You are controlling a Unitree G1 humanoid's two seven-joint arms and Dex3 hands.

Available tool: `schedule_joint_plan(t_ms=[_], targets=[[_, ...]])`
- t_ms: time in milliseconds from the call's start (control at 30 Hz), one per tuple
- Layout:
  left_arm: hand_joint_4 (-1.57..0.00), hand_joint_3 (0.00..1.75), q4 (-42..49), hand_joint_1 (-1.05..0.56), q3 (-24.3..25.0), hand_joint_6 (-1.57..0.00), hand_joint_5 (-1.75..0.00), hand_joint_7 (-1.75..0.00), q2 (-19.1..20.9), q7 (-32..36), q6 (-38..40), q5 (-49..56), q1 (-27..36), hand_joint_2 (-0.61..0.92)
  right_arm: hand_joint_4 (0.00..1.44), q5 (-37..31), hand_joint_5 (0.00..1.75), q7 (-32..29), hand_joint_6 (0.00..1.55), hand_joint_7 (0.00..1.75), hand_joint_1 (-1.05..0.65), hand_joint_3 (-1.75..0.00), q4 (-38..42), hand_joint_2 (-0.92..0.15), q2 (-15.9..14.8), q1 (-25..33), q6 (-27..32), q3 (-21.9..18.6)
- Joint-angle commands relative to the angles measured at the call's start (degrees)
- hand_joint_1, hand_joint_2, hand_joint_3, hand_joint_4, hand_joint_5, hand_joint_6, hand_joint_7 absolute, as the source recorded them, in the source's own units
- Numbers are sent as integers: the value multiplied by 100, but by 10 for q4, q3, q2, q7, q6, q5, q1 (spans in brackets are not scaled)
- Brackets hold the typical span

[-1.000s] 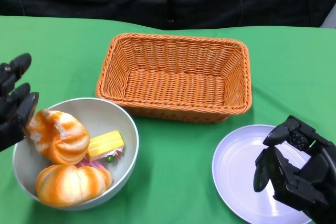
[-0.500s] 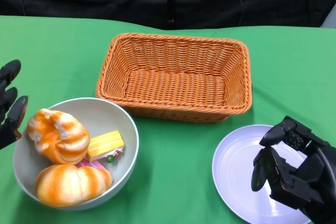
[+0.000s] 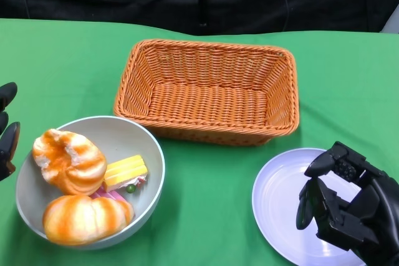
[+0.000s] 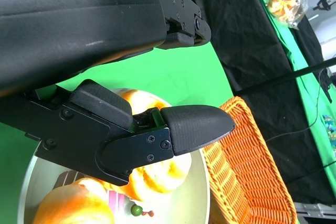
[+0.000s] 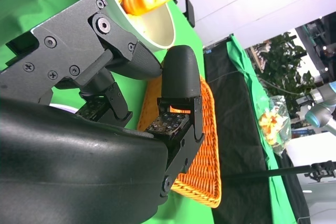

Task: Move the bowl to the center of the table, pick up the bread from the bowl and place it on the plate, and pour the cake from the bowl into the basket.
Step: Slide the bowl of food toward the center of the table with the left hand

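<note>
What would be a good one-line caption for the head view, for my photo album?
Bowl of bread and cake waits beside an empty basket and plate, one robot hand open, the other shut.

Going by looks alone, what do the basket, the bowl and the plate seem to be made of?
Basket: woven wicker or a rattan-like plastic, matte orange, with visible plaited strands and a braided rim. Bowl: smooth grey-white, faintly glossy, probably plastic or melamine, possibly ceramic. Plate: smooth, pale lavender-white with a soft sheen and thin raised rim, likely plastic. The pictures cannot settle ceramic versus plastic.

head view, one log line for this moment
grey bowl: two bread rolls, cake | orange wicker basket: empty | left hand: open | right hand: shut over white plate
</note>
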Motion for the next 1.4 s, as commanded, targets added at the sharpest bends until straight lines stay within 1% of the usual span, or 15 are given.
schedule_joint_plan(t_ms=[33, 167, 433, 800, 933, 1000, 1133, 1267, 1400], targets=[[0, 86, 22, -96, -3, -16, 0, -2, -1, 7, -22, 9, -3, 92, 87, -3, 175, 9, 76, 157, -15, -126, 18, -52, 2, 0, -20, -3], [-1, 87, 44, -95, -11, -16, 0, -2, -1, 5, -46, 19, -6, 92, 87, 2, 175, 20, 75, 158, -14, -125, 39, -52, 4, -3, -31, -7], [-1, 86, 61, -93, -16, -15, 0, -1, -17, 8, -61, 16, -13, 92, 85, 14, 175, 43, 74, 157, -14, -122, 75, -54, 7, -11, -42, -19], [0, 87, 122, -93, -21, -13, 0, 0, -21, -1, -102, 12, -33, 92, 85, 2, 175, 58, 73, 158, -13, -120, 123, -55, 12, -20, -72, -23], [0, 88, 136, -91, -24, -14, 0, -1, -16, 5, -121, 23, -35, 92, 85, -1, 175, 58, 74, 159, -12, -119, 131, -54, 12, -21, -78, -24], [-2, 89, 140, -94, -27, -16, -1, -2, -11, 13, -131, 38, -35, 92, 85, -3, 175, 63, 74, 159, -12, -119, 136, -54, 12, -21, -86, -24], [-8, 90, 146, -88, -29, -18, -4, -2, -7, 29, -151, 61, -38, 92, 85, -7, 175, 61, 74, 159, -12, -119, 138, -55, 13, -21, -87, -22], [-13, 87, 157, -92, -34, -20, -6, -3, 0, 45, -149, 84, -41, 92, 85, -8, 175, 63, 74, 159, -14, -117, 139, -54, 14, -21, -90, -22], [-12, 85, 160, -91, -32, -21, -5, -2, 3, 36, -126, 78, -45, 92, 85, -8, 175, 62, 73, 160, -14, -117, 140, -55, 15, -21, -90, -23]])
